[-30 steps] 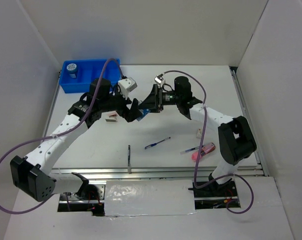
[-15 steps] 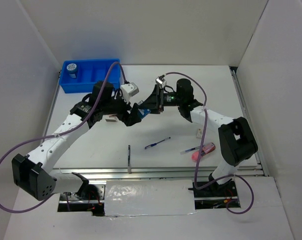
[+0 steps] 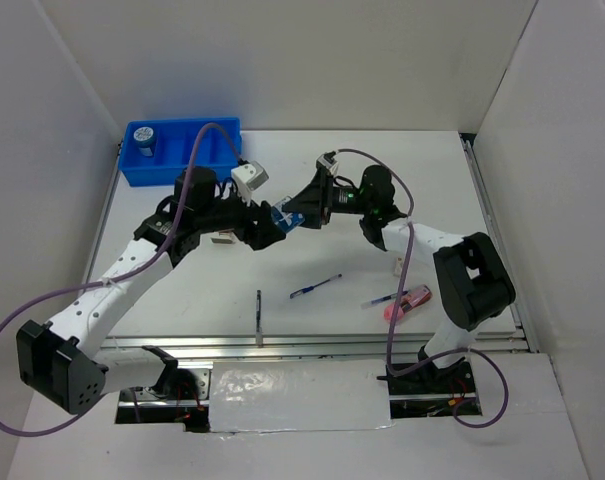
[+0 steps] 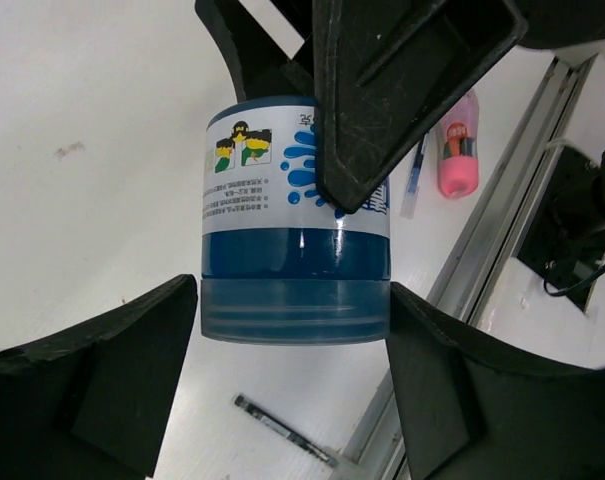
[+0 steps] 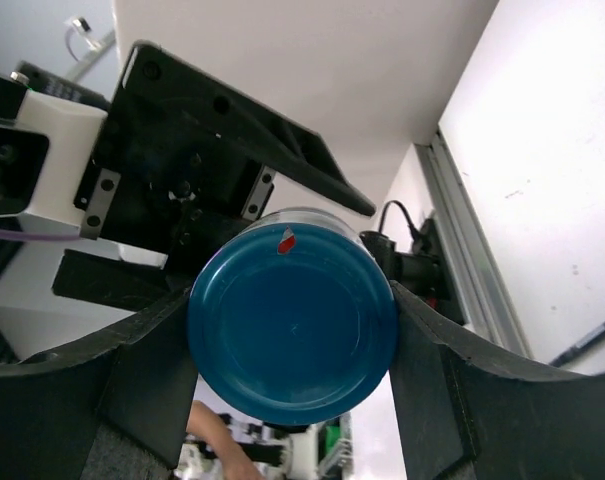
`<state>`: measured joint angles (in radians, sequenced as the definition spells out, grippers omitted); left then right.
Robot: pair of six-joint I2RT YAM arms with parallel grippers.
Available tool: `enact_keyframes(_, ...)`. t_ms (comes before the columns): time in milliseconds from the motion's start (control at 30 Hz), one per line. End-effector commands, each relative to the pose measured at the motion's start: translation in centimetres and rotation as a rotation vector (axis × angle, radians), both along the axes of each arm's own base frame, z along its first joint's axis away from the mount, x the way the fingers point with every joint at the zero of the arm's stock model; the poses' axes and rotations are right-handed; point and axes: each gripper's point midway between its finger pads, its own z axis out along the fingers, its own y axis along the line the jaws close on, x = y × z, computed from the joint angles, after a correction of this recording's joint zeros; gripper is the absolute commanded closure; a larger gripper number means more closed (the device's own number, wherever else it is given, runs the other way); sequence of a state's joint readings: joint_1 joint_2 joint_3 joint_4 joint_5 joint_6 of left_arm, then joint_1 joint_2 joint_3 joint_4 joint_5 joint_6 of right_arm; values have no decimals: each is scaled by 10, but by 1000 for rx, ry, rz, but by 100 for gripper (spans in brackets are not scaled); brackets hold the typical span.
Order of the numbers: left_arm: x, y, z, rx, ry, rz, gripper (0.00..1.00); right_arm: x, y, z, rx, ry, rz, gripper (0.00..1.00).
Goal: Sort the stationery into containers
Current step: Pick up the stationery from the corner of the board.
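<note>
A blue jar, a blue cylinder with a printed label, hangs in the air between both grippers above the table's middle. My right gripper (image 3: 296, 211) is shut on it; in the right wrist view (image 5: 292, 335) its fingers press both sides of the jar's round end (image 5: 292, 300). My left gripper (image 3: 270, 224) closes on the opposite end; in the left wrist view (image 4: 294, 320) both fingers touch the jar's clear cap (image 4: 294, 305). The blue tray (image 3: 197, 140) stands at the far left with a second jar (image 3: 146, 140) in its left compartment.
On the table lie two blue pens (image 3: 315, 287) (image 3: 379, 300), a pink tube (image 3: 407, 300), a thin dark stick (image 3: 259, 310), and small erasers (image 3: 221, 238) (image 3: 399, 265). White walls enclose the table; a metal rail runs along the near edge.
The right gripper has carried the jar a little upward, and the left gripper is closing on it. The left wrist has drawn back slightly to the left.
</note>
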<state>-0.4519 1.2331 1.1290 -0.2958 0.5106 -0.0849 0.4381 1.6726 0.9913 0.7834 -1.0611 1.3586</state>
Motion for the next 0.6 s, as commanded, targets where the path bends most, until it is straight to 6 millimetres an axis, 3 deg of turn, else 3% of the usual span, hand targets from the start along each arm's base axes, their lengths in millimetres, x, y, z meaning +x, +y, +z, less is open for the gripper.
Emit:
enact_keyframes(0, 19, 9, 20, -57, -77, 99, 17, -18, -3, 41, 112, -64, 53, 100)
enact_keyframes(133, 26, 16, 17, -82, -41, 145, 34, -18, -4, 47, 145, -40, 45, 100)
enact_keyframes(233, 28, 18, 17, -84, -32, 145, 53, -17, -4, 47, 156, -23, 46, 100)
enact_keyframes(367, 34, 24, 21, -75, -46, 169, 88, -15, -3, 44, 145, -12, 48, 97)
enact_keyframes(500, 38, 30, 30, -64, -77, 195, 100, -13, -2, 38, 128, 2, 42, 58)
enact_keyframes(567, 38, 35, 34, -55, -93, 211, 100, -11, -3, 36, 118, 6, 36, 47)
